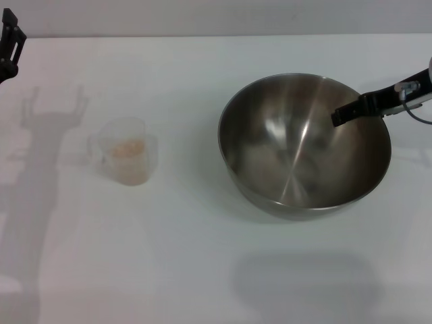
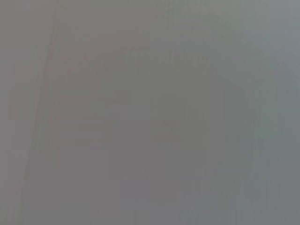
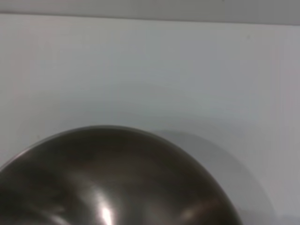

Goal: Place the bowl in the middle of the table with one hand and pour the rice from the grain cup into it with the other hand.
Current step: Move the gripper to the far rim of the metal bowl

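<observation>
You've got the bowl [image 1: 304, 145] sitting on the table [image 1: 202, 270] at approx 3 o'clock from table centre in the head view, i.e. right of middle, upright, w/ nothing visible inside but reflections. The right gripper [image 1: 337, 116] comes in from the 3 o'clock edge and hangs over the bowl's rim on the 2 o'clock side, its black tip reaching over the inside wall. You can't tell how far its fingers are spread, nor whether they pinch the rim; only one dark finger shape shows.

The grain cup [image 1: 126, 160] stands upright at approx 9 o'clock from centre, well apart from the bowl, handle pointing toward 9 o'clock. The rice [image 1: 127, 150] shows as a pale beige mass inside it.

The left gripper [image 1: 9, 40] is only a black bit at the 10 o'clock corner of the head view, high and well away from the cup; it's open.

Right wrist view: the bowl's curved steel [image 3: 112, 183] fills the near part, white table [image 3: 150, 70] beyond. Left wrist view: flat grey, nothing to make out.
</observation>
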You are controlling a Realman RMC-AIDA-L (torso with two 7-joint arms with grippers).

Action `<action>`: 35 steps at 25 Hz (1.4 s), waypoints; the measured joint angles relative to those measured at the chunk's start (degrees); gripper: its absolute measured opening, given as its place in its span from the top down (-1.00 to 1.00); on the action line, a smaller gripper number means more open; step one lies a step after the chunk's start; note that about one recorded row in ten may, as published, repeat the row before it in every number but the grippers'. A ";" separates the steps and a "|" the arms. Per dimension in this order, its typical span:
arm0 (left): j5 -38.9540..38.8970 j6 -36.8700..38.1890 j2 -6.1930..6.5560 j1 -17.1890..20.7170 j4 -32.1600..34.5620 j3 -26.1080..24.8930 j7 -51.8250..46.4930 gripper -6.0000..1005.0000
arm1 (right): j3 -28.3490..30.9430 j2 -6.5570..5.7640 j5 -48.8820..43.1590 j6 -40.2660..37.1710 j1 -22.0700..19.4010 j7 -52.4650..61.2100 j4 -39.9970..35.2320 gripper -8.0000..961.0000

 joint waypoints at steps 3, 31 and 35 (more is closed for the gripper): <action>0.00 0.00 -0.02 0.00 0.01 -0.03 0.00 -0.71 | -0.41 0.00 -0.16 0.18 0.10 -0.36 0.21 -0.69; 0.00 0.35 -0.01 0.63 -0.43 -0.03 0.00 -0.70 | 0.89 1.10 -1.17 -0.36 -0.66 -3.29 -1.67 0.85; 0.00 0.34 0.00 0.56 -0.40 -0.03 0.00 -0.70 | 2.85 1.83 -0.97 -0.86 -1.58 -4.84 -4.14 0.92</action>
